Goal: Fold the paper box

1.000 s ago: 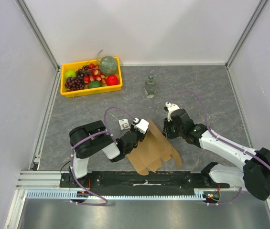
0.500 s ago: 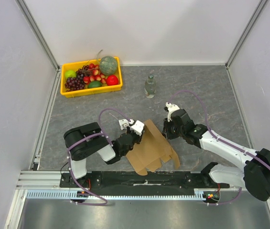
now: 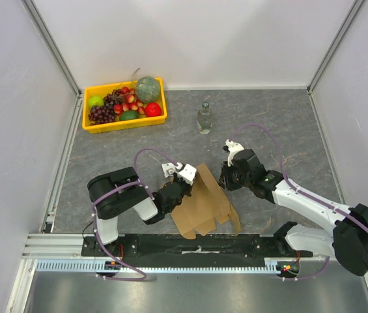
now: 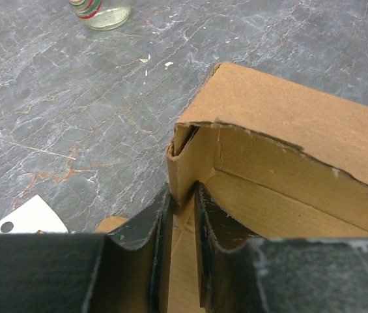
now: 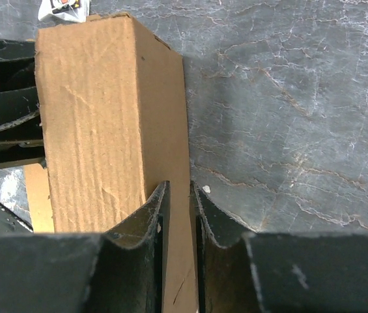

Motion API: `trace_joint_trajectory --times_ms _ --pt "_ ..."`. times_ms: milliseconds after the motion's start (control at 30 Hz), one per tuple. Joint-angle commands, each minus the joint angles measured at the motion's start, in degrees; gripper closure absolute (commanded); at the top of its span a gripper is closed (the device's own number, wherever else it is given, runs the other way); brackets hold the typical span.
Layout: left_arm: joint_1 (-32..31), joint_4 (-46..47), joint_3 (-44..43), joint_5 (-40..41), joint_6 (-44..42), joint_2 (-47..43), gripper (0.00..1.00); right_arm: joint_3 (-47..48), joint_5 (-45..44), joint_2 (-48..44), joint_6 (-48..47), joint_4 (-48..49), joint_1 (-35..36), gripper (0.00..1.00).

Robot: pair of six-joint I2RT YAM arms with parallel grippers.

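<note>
The paper box [image 3: 203, 203] is brown cardboard, partly folded with raised walls, at the table's near middle between my two arms. My left gripper [image 3: 182, 184] is shut on the box's left wall; in the left wrist view the jaws [image 4: 182, 195] pinch a folded corner of the box [image 4: 288, 150]. My right gripper [image 3: 225, 180] is shut on the box's right wall; in the right wrist view the jaws [image 5: 180, 195] clamp the thin edge of an upright panel of the box [image 5: 99, 117].
A yellow tray [image 3: 124, 123] of fruit stands at the back left. A small clear bottle [image 3: 204, 118] stands behind the box; its base also shows in the left wrist view [image 4: 102, 12]. White walls with metal rails enclose the table.
The left arm has pulled back toward the left. The box has shifted slightly left and its right side has folded up narrower. The right gripper moved slightly left with it.
</note>
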State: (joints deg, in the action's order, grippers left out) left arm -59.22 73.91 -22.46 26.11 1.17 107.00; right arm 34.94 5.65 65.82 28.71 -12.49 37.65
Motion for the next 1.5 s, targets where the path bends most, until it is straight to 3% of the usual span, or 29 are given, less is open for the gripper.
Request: trace_joint_trajectory --times_ms 0,433,867,1033,1267,1467 --pt "0.1 5.2 -1.5 -1.3 2.3 1.0 0.77 -0.6 2.1 0.4 1.3 3.9 0.2 0.75" --pt "0.1 5.5 -1.2 -3.0 4.5 1.4 0.81 -1.2 1.2 1.8 1.6 5.4 0.2 0.76" --pt "0.0 7.3 1.7 -1.9 5.3 -0.2 0.65 7.7 -12.0 3.4 -5.3 4.9 0.1 0.74" --pt "0.2 8.0 2.0 -1.6 5.2 0.0 0.65 8.1 -9.5 4.0 -6.0 9.9 0.1 0.74" --pt "0.2 8.6 1.8 -1.6 5.3 0.6 0.66 4.4 1.4 4.1 -4.4 18.2 0.1 0.78" --pt "0.2 8.9 1.5 -1.8 5.4 1.1 0.66 3.3 4.4 5.0 -4.0 20.2 0.1 0.79"
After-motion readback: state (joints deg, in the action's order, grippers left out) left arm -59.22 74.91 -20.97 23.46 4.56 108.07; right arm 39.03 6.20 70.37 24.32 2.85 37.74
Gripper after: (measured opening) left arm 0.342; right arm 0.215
